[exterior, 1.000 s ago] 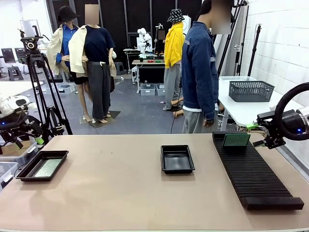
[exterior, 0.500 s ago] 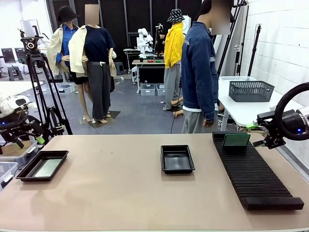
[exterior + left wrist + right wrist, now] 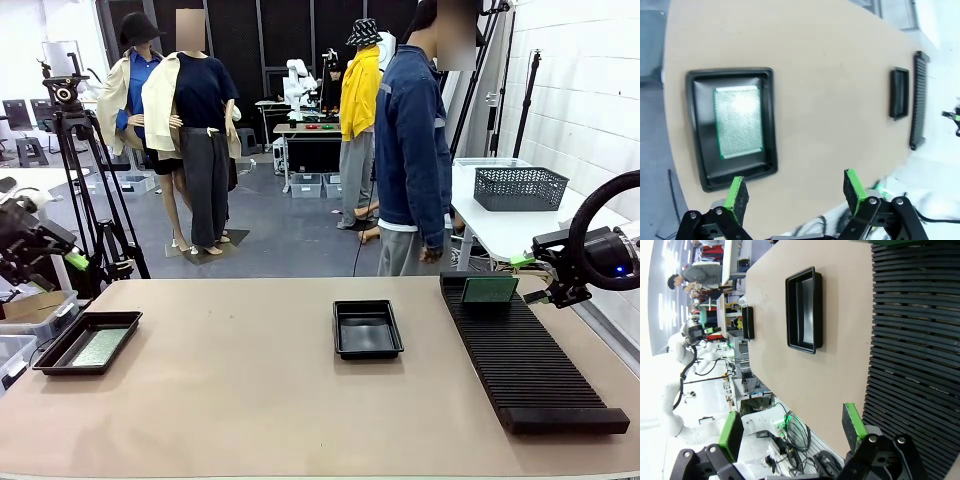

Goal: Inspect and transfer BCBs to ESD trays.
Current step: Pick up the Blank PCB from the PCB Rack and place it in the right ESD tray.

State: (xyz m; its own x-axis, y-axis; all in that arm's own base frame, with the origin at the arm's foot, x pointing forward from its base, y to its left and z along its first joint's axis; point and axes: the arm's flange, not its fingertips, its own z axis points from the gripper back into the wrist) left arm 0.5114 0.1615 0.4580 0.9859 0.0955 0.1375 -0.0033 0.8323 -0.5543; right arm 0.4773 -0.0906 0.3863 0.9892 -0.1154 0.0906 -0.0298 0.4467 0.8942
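A black ESD tray point(image 3: 52, 352) at the table's left end holds a green BCB point(image 3: 100, 346) lying flat. Seen from the left wrist, that tray point(image 3: 696, 130) and its BCB point(image 3: 738, 121) lie below and ahead of my left gripper point(image 3: 795, 192), which is open and holds nothing. From the front, the left gripper point(image 3: 68, 266) hangs beyond the table's left edge. A second ESD tray point(image 3: 367, 329) sits bare at the centre. Another BCB point(image 3: 490, 290) stands upright in the ribbed rack point(image 3: 525, 360). My right gripper point(image 3: 530, 279) is open just right of it.
A person in a blue jacket point(image 3: 412, 150) stands at the far side, behind the rack. A dark mesh basket point(image 3: 519, 187) rests on a white side table. A tripod point(image 3: 80, 180) stands at the far left. In the right wrist view the centre tray point(image 3: 803, 310) and rack point(image 3: 912, 340) lie ahead.
My left arm has lifted and pulled back to the left, still open. The right arm, the trays and the boards have stayed put.
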